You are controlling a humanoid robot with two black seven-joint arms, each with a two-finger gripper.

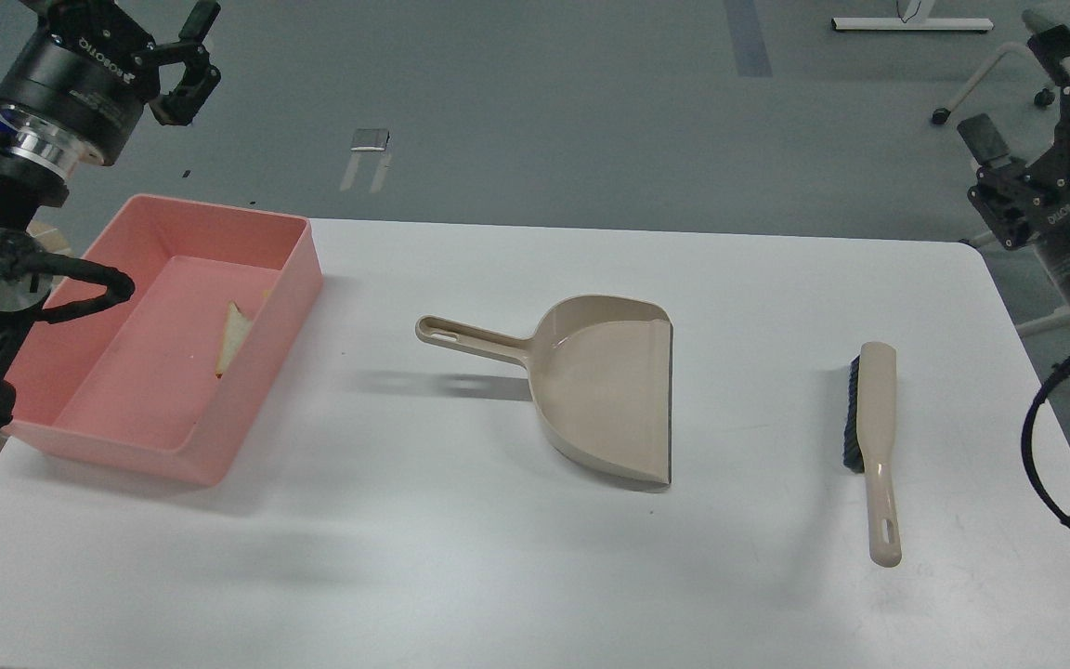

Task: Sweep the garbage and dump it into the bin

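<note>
Upper left of frame: my left gripper [184, 67] hung above the floor, fingers parted, holding nothing.
Upper right: my right gripper [1027, 102] was raised off the table [498, 557]; I couldn't tell its state.
Bin [289, 279]: pink, left side, bread-like slice [234, 339] inside by its right wall.
Centre: beige dustpan [591, 390].
Right: brush [874, 446].

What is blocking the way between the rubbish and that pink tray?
Nothing visible: the pale bread-like slice already lies inside the pink tray. The dustpan looks empty, resting apart on the table. The yellow scrap is barely visible, if at all.
</note>
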